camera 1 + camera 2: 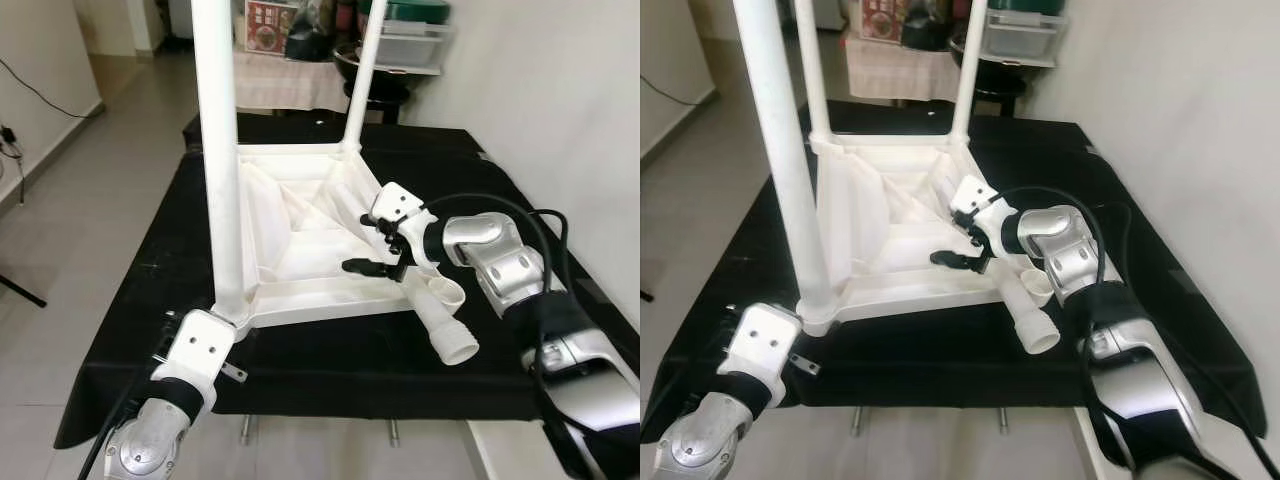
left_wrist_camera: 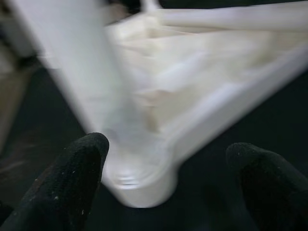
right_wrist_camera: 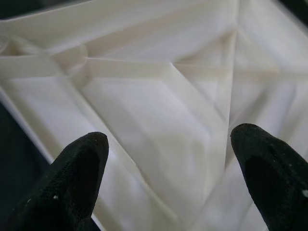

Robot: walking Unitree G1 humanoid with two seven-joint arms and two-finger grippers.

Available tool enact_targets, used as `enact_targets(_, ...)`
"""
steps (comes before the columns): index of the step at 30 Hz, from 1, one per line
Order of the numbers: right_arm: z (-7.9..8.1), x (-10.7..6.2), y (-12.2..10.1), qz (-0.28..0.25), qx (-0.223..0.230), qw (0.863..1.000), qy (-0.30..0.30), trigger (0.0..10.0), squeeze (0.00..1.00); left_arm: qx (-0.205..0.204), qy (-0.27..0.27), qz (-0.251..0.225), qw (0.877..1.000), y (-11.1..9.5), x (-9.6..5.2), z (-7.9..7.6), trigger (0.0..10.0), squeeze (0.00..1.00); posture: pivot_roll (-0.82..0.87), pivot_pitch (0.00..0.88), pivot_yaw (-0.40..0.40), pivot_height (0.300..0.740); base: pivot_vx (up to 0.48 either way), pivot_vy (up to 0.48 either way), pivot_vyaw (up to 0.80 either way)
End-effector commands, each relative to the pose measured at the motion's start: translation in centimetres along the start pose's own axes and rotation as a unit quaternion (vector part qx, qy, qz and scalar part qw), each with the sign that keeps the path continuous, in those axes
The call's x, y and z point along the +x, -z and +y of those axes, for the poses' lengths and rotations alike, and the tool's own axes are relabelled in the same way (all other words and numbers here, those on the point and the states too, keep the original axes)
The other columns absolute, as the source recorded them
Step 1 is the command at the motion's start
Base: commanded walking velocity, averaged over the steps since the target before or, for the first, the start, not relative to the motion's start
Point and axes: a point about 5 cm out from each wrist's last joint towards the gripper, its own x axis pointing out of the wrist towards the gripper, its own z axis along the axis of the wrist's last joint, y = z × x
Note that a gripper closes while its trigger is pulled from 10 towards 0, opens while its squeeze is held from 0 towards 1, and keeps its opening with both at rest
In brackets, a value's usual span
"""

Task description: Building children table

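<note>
On the black table (image 1: 330, 355), lying upside down: white table top (image 1: 300, 235), some legs up, one loose leg (image 1: 440, 320) across it. Looking light, stiff and smooth, so gripping the leg mid-tube. Hovering wide open, holding nothing: right gripper (image 1: 375, 262) over the top, left gripper (image 2: 168, 166) at a corner.

Head views: bright, even, sharp.
Glare: washes white table leg (image 1: 222, 140).
Left wrist view: motion-blurred, fingertips (image 2: 77, 178) soft.
Right wrist view: clearer, fingertips (image 3: 82, 168) defocused.

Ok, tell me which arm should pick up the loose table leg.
Right. The right gripper hovers open over the tabletop, beside the loose leg. The left gripper is at the opposite corner, by a fitted leg.
</note>
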Motion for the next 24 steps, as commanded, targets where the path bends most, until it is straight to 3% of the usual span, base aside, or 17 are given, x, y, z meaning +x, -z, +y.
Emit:
enact_targets(1,-0.1,0.2,0.5,0.038,0.047,0.998,0.012,10.0,0.0,0.001,0.026,0.004,1.0,-0.1,-0.3,-0.6,10.0,0.0,-0.05,0.042,-0.123,0.74,0.0,0.0,0.0)
enact_targets(4,-0.1,0.4,1.3,0.092,0.092,0.991,0.022,10.0,0.0,0.002,0.031,0.004,1.0,-0.1,-0.3,-0.8,10.0,0.0,-0.05,0.042,-0.13,0.74,0.0,0.0,0.0)
enact_targets(7,-0.2,0.4,1.8,0.112,0.11,0.987,0.025,10.0,0.0,0.002,0.03,0.004,1.0,-0.1,-0.3,-0.8,10.0,0.0,-0.06,0.042,-0.134,0.74,0.0,0.0,0.0)
enact_targets(8,-0.4,0.5,2.5,0.141,0.141,0.979,0.041,10.0,0.0,0.002,0.029,0.004,1.0,-0.1,-0.3,-0.8,10.0,0.0,-0.06,0.042,-0.134,0.74,0.0,0.0,0.0)
enact_targets(19,-1.1,0.4,4.2,0.185,0.179,0.961,0.104,10.0,0.0,0.001,0.026,0.003,1.0,-0.2,-0.2,-0.8,10.0,0.0,-0.06,0.048,-0.161,0.74,0.0,0.0,0.0)
enact_targets(24,-0.5,0.6,5.7,0.211,0.188,0.953,0.11,10.0,0.0,0.001,0.025,0.003,1.0,-0.2,-0.2,-0.9,10.0,0.0,-0.08,0.049,-0.171,0.74,0.0,0.0,0.0)
